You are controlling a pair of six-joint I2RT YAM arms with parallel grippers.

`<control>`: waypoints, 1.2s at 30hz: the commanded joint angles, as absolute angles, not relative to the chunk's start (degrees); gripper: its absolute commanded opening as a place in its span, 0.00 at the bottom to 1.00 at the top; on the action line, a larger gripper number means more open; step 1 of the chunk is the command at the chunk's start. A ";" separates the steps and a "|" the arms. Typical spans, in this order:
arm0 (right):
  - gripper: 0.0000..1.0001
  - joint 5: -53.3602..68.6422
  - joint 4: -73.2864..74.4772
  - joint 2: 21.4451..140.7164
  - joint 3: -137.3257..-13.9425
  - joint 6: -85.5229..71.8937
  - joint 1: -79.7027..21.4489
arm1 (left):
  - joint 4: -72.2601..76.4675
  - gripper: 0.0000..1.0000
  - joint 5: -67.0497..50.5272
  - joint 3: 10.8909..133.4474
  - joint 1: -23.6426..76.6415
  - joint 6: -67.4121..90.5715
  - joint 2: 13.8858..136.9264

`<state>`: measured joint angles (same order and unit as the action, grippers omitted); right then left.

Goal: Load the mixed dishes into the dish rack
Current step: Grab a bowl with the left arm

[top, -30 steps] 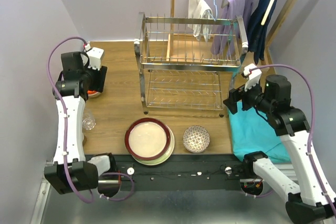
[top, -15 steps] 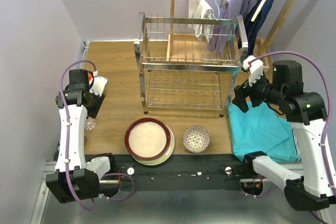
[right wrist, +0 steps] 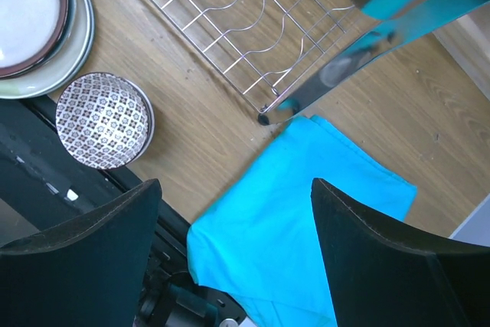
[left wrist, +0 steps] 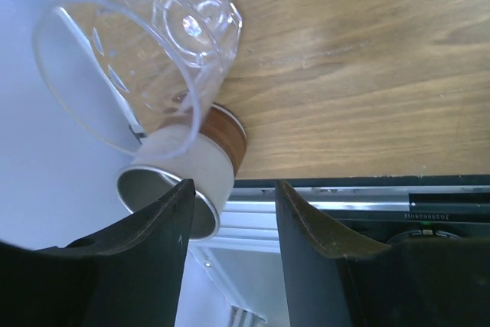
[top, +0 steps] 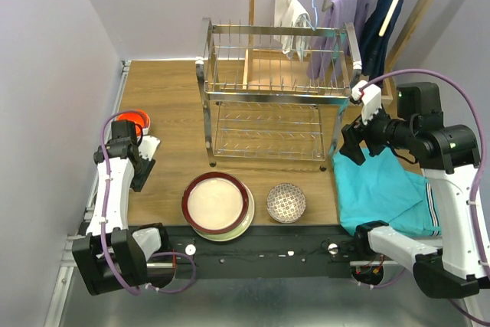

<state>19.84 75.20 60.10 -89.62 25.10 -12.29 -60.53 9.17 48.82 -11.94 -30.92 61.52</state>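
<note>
Dishes all sit on the wooden desk (top: pixel 172 112), outside the two-tier chrome wire dish rack (top: pixel 276 97) at its far middle.

On my left wrist feed, the faceted clear glass (left wrist: pixel 153 44) stands upright at the desk's near left edge. Next to it is the upright beige cup (left wrist: pixel 187 178) with its wooden band, and the two seem to touch. The left gripper (left wrist: pixel 232 189) is released and holds nothing. One finger (left wrist: pixel 145 266) is just beside the cup's mouth, but I cannot tell whether they touch.

A second ago that arm was reaching over the far left of the desk and covering the small orange bowl (top: pixel 132 120). It has since pulled back toward the near edge, so the bowl now shows. From above, the arm now hides the glass, which I could see before.

The right gripper (right wrist: pixel 236 185) is also spread wide and holds nothing. It hangs over the crumpled teal cloth (right wrist: pixel 298 204), by the rack's near right foot. That arm has lifted a little since a second ago, and has barely moved in the last half second.

The dark-red-rimmed cream plate (top: pixel 217 203) is stacked on a pale green plate (top: pixel 246 223) at the near edge. The small round dark-and-white patterned bowl (top: pixel 286 203) is just beside them. None of these has shifted.
</note>
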 commanded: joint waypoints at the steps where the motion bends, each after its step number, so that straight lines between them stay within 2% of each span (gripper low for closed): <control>1: 0.86 21.80 78.49 57.48 -88.16 25.84 -12.22 | -57.13 0.54 9.67 51.41 -12.30 -31.55 64.07; 16: 0.87 20.30 76.38 54.32 -85.60 24.61 -12.30 | -53.61 0.53 6.95 52.91 -12.30 -34.10 73.74; 19: 0.86 20.21 74.98 54.40 -86.39 23.21 -12.30 | -53.08 0.43 6.86 53.08 -12.30 -34.37 74.36; 20: 0.86 20.13 74.45 54.49 -86.74 22.86 -12.22 | -53.52 0.34 6.07 53.52 -12.30 -34.28 74.44; 22: 0.86 20.13 72.96 55.11 -88.23 22.15 -12.30 | -55.10 0.27 5.36 55.10 -12.30 -33.75 74.01; 23: 0.86 20.48 72.25 55.19 -88.59 21.71 -12.22 | -55.54 0.18 4.67 55.46 -12.30 -33.66 73.13; 25: 0.86 22.14 70.40 55.72 -89.38 21.18 -12.22 | -56.25 0.10 5.09 55.90 -12.04 -34.01 72.34; 26: 0.86 24.06 70.14 55.98 -89.56 20.83 -12.22 | -56.51 0.02 5.71 55.99 -11.87 -34.10 71.81; 31: 0.86 28.20 65.31 57.65 -90.00 13.82 -12.22 | -61.43 0.00 5.45 58.35 -10.64 -35.33 66.99; 36: 0.86 34.87 60.74 58.62 -91.76 6.95 -12.30 | -69.50 0.00 0.98 63.97 -9.76 -37.96 55.92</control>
<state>26.74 66.89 58.41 -89.14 14.79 -12.29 -61.76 5.41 58.24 -10.55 -35.03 64.77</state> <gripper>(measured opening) 0.863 0.014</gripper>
